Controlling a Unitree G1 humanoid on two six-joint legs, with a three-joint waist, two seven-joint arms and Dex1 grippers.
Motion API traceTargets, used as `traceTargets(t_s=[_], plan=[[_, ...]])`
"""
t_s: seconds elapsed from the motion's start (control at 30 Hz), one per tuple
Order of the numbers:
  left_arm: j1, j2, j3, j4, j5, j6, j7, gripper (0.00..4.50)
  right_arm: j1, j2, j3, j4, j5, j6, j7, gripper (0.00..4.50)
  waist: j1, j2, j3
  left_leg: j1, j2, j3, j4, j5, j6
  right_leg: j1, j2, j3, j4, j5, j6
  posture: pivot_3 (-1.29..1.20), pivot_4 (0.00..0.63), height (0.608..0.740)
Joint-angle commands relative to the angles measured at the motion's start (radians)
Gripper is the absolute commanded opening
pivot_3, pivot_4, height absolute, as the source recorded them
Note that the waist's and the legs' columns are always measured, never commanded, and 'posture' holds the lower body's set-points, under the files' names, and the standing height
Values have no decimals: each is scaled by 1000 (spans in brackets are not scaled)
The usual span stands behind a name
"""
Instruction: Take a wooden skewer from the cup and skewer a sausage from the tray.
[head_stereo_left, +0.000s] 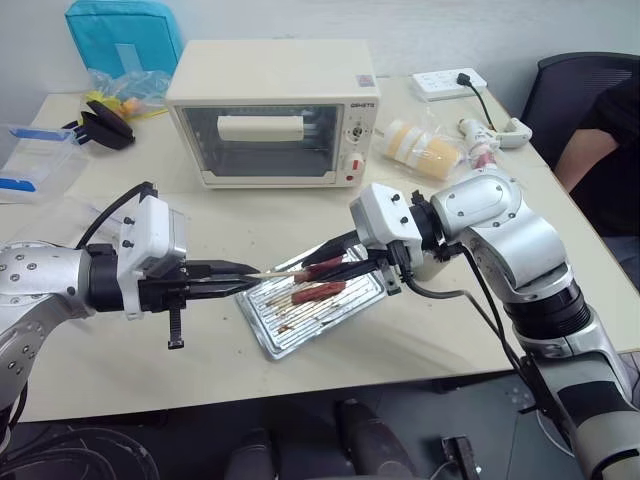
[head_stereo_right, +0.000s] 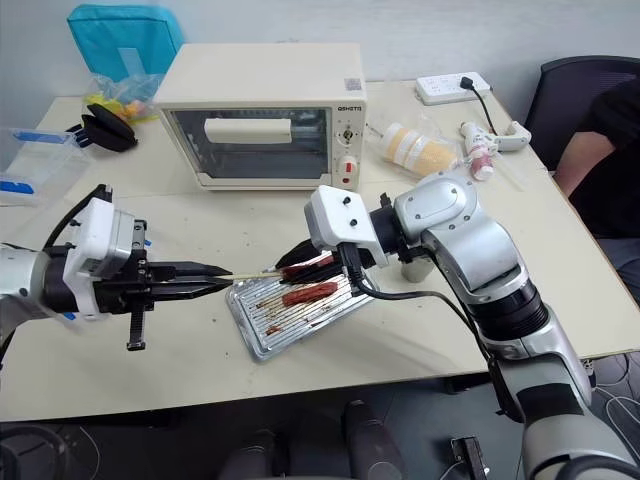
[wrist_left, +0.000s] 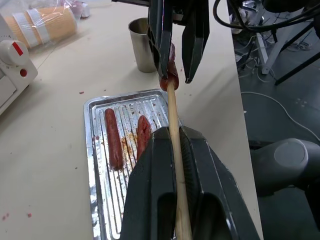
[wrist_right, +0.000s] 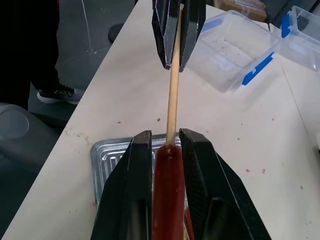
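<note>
2 grippers meet: skewer (wrist_left: 172, 115) tip enters sausage (wrist_right: 167, 185) between right fingers.

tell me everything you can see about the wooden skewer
The wooden skewer is a thin, straight, pale stick of plain wood. The left end effector is shut on one end, holding it roughly level above the tray. Its other end meets the tip of a red sausage gripped by the right end effector.

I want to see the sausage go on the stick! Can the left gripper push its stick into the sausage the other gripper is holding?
Probably yes. The left gripper holds the skewer, whose tip already meets the end of the sausage in the right gripper. Nothing sits between them.
</note>
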Motion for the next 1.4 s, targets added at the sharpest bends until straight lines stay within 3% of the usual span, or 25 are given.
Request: traceTargets(t_s=[0.03,0.27,0.47,0.57,0.73,0.87,1.03,1.23,1.4], plan=[[5,7,43,-20,0,-19,0,0,-5,-13,-17,-13,4,-21,3,869,0,0,0,0,0,0,0,0,0,0,0,0,0,0,0,0,150,740],[75,3,126,-26,14,-7,25,0,-25,-18,-48,-5,17,1,-26,869,-2,0,0,0,0,0,0,0,0,0,0,0,0,0,0,0,150,740],[270,-109,373,-137,41,66,234,0,-91,-52,-207,-11,199,290,-105,869,0,0,0,0,1,-2,0,0,0,0,-9,-2,1,0,-1,0,150,740],[334,-197,459,-236,49,130,406,0,-96,-69,-255,-33,263,377,-138,869,2,0,0,0,0,-5,1,0,0,2,-11,-8,0,-1,-1,0,150,740],[381,-457,560,-422,78,262,813,0,-75,-81,-280,-62,298,414,-189,869,3,0,0,1,-1,-11,4,0,0,9,-13,-13,-3,0,0,0,150,740],[407,-578,519,-463,171,246,1056,0,-60,-90,-291,-81,327,435,-215,869,7,-1,-1,2,-2,-16,5,-1,0,13,-13,-17,-5,0,0,0,150,740],[290,-718,417,-460,281,337,1307,0,-51,-95,-297,-99,358,452,-245,869,23,-1,-1,1,-5,-18,6,-1,0,15,-9,-20,-5,0,0,0,150,740],[175,-791,365,-370,353,420,1376,0,-51,-100,-302,-127,391,464,-271,869,29,-3,-2,0,-10,-19,6,0,0,15,-10,-21,-6,0,1,0,150,740],[123,-765,363,-245,409,409,1345,0,-51,-110,-309,-146,419,476,-290,869,29,-3,-2,0,-11,-20,6,-1,0,15,-9,-22,-6,0,1,0,150,740]])
